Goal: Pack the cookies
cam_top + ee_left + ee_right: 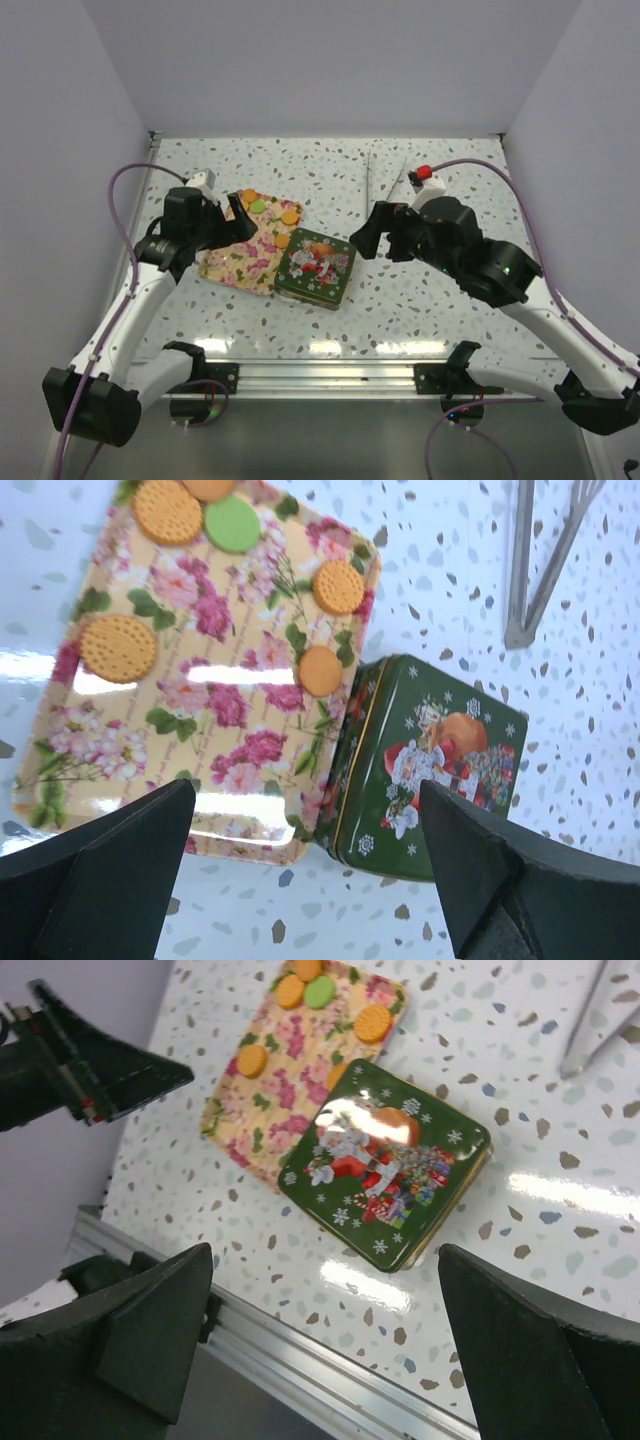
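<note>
Cookies lie loose on the floral tray, none visibly packed; the green tin, hard against the tray's edge, has its lid on. Left gripper and right gripper hover wide open, empty, presumably positioned for lid removal.

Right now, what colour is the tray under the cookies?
The tray is yellow with pink flowers and green leaves, clearest in the left wrist view.
</note>
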Robot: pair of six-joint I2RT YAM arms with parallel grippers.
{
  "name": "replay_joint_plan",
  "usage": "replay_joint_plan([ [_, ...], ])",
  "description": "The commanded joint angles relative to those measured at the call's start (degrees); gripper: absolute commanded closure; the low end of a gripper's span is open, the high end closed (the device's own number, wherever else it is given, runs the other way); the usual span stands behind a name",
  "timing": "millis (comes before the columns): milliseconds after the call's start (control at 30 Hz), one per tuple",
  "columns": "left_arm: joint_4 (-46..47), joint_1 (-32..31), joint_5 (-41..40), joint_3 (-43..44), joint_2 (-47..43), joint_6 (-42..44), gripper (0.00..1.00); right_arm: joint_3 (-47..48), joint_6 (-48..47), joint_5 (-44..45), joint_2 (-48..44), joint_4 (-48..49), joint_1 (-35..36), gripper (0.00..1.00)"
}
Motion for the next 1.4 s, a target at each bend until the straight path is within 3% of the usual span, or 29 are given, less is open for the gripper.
replay_joint_plan([
  [0, 3.53, 0.50, -10.63, -1.53, -5.13, -2.84, 0.00, 0.53, -7.75, -5.98, -3.06, 2.29, -0.13, 0.01],
  [200, 12.30, 0.50, -30.67, -10.83, -16.38, 4.52, 0.00, -0.35, -10.21, -7.31, -9.65, -0.44, -0.13, 0.01],
  [367, 28.37, 0.41, -37.46, -25.15, -23.41, 15.60, 0.00, -4.30, -10.40, -6.70, -15.36, -0.88, -0.13, 0.01],
  [533, 43.32, 0.50, -39.15, -38.85, -22.90, 20.79, 0.00, -4.58, -10.48, -6.08, -16.08, -2.02, -0.22, 0.01],
  [667, 58.70, 0.93, -40.20, -45.47, -14.92, 20.01, 0.00, -4.13, -11.19, -4.94, -13.63, -1.32, -0.13, 0.01],
  [767, 70.57, 2.34, -36.97, -48.46, -6.66, 19.04, 0.00, -1.33, -10.31, -3.79, -10.72, -1.58, -0.13, 0.01],
  [967, 83.68, 6.11, -32.39, -43.64, 8.11, 24.22, 0.00, 2.20, -12.59, -5.37, -4.83, -0.53, -0.13, 0.01],
  [1067, 90.18, 9.88, -25.30, -41.79, 13.04, 24.22, 0.00, 2.81, -13.99, -6.69, -2.11, 0.44, -0.13, 0.01],
  [1233, 93.44, 12.01, -16.92, -38.63, 18.84, 25.45, 0.00, 5.80, -14.96, -6.08, 2.29, 0.62, -0.13, 0.01],
  [1367, 108.98, 12.01, -9.39, -43.71, 26.04, 27.03, 0.00, 7.82, -15.32, -6.08, 5.28, 0.62, -0.13, 0.01],
])
